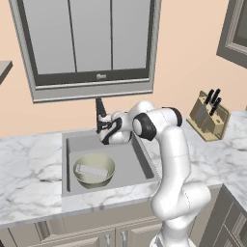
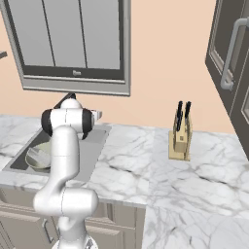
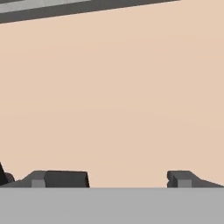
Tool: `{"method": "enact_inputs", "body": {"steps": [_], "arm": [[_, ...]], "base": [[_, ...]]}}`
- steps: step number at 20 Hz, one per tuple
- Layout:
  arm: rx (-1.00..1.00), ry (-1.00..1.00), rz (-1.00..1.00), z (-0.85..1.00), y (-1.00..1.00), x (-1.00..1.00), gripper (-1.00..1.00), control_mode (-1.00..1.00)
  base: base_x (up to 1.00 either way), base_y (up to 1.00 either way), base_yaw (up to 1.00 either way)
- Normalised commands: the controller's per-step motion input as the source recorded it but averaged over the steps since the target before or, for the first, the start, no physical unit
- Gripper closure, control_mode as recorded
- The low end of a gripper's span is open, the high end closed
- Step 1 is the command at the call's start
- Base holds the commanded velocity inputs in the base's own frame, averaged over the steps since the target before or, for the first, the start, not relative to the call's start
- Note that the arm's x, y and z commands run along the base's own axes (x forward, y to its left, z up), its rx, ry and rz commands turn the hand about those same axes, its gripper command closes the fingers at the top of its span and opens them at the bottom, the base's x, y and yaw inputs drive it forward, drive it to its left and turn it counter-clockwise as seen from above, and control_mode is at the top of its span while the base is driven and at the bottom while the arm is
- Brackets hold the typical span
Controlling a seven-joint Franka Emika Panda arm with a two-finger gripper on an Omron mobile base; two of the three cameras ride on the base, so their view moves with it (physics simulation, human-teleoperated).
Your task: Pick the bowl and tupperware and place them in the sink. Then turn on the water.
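**Bowl and tupperware in the basin, hand up at the faucet**

The bowl [image 1: 94, 170] sits on the floor of the sink [image 1: 140, 155], toward its front left, clear of the walls, with bare grey floor to its right. The tupperware [image 1: 91, 170] lies inside the bowl. The gripper [image 3: 127, 179] is spread wide with nothing between its fingertips [image 3: 65, 178], and it faces the peach wall. In the left base view the hand hangs over the sink's back edge, just beside the black faucet [image 1: 100, 112]. The right base view shows the arm covering only the right part of the bowl; a knife block [image 2: 180, 133] stands well apart on the marble counter [image 2: 146, 170]. A small mark on the window frame [image 1: 101, 75] is too small to read.
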Motion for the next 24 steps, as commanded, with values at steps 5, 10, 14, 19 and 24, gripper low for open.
{"method": "enact_inputs", "body": {"steps": [5, 10, 14, 19, 24], "arm": [[0.00, 0.00, 0.00, 0.00, -0.22, 0.00, -1.00, -1.00], [0.00, 0.00, 0.02, 0.00, -0.33, 0.00, -1.00, -1.00], [0.00, 0.00, 0.03, 0.00, -0.43, 0.00, -1.00, -1.00], [0.00, 0.00, 0.05, 0.00, -0.49, 0.00, -1.00, -1.00], [0.00, -0.01, 0.10, 0.00, -0.66, 0.00, -1.00, -1.00]], "base": [[0.00, 0.00, 0.00], [0.00, 0.00, 0.00], [0.00, 0.00, 0.00], [0.00, 0.00, 0.00], [0.00, 0.00, 0.00]]}}
